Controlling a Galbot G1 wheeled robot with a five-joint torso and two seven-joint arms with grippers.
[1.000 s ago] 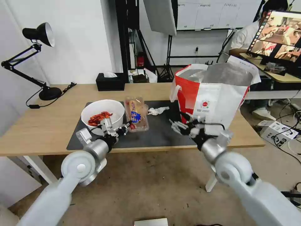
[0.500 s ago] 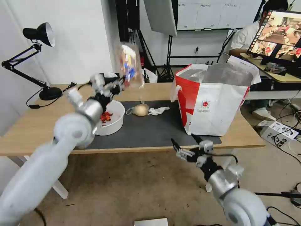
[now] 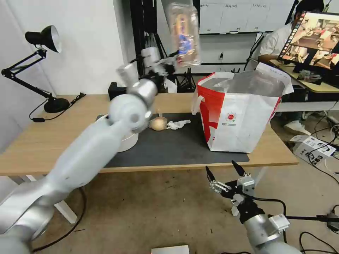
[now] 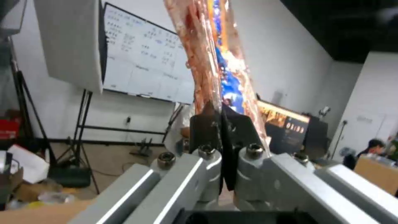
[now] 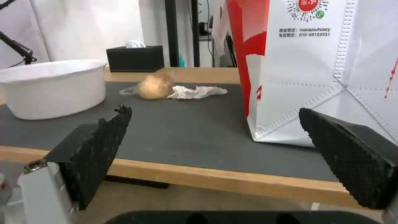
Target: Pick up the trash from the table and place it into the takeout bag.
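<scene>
Table (image 3: 53,141), bowl (image 3: 129,139) half hidden, tray (image 3: 183,33) blurred

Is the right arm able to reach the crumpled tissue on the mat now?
Probably yes. The right gripper is open in front of the table edge, and bare mat lies before the crumpled tissue; the takeout bag stands aside.

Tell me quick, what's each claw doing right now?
Left claw: shut on the tray, held high beside the bag.
Right claw: open, holding nothing, in front of the table edge.
</scene>
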